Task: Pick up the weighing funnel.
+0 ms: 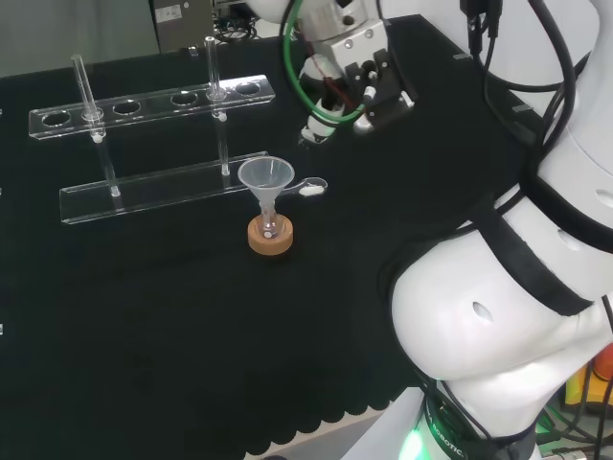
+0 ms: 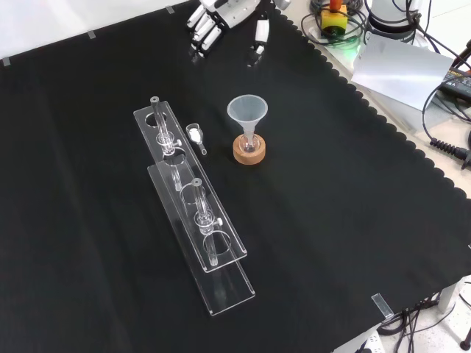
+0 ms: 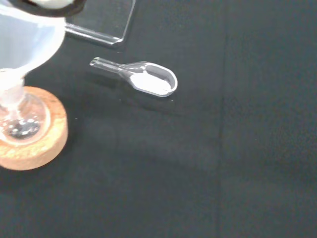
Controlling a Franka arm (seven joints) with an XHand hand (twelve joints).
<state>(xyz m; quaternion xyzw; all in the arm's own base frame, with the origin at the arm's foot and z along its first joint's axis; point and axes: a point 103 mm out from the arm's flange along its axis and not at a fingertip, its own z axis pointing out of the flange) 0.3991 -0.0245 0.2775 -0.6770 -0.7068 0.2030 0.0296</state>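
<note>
Black cloth (image 2: 346, 220) is spread over the bench, cables (image 2: 441, 140) beyond its edge. Weighing funnel (image 2: 196, 137) is laid beside the rack (image 2: 188, 193), long axis parallel, stem toward the front camera. Hand (image 2: 228, 9) is held apart, fingers relaxed, empty.

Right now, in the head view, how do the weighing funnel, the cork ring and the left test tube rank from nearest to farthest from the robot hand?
1. weighing funnel: on the cloth, just below and left of the robot hand.
2. cork ring: lower and further left, past the weighing funnel.
3. left test tube: upright, far over at the view's left.
</note>
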